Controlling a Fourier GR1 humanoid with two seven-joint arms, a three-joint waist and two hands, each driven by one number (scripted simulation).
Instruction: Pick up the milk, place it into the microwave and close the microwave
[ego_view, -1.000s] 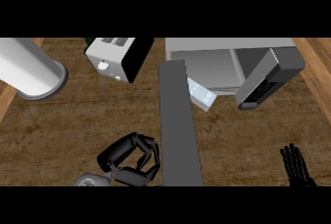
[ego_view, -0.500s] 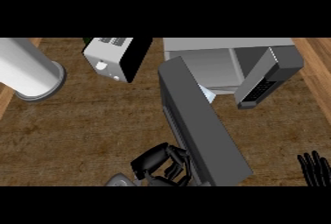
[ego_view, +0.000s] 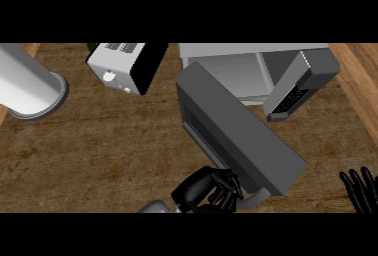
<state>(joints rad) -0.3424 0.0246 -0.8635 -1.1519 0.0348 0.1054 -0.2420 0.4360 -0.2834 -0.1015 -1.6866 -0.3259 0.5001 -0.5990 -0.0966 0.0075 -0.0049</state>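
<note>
Table of brown wood fills my view from side to side. On it at the top right I see the grey microwave, and its inside looks pale. I cannot see the milk anywhere, so I cannot tell where it is. The microwave door is dark grey and swings out at a slant toward me. It blocks much of the opening. A big grey round tube lies at the top left. Beside it stands a white and black toaster with a small knob. I can read no words on any of these things. My left robot hand is at the bottom, curled up, touching the low edge of the door. My right robot hand rests at the bottom right corner with its fingers straight and spread.
</note>
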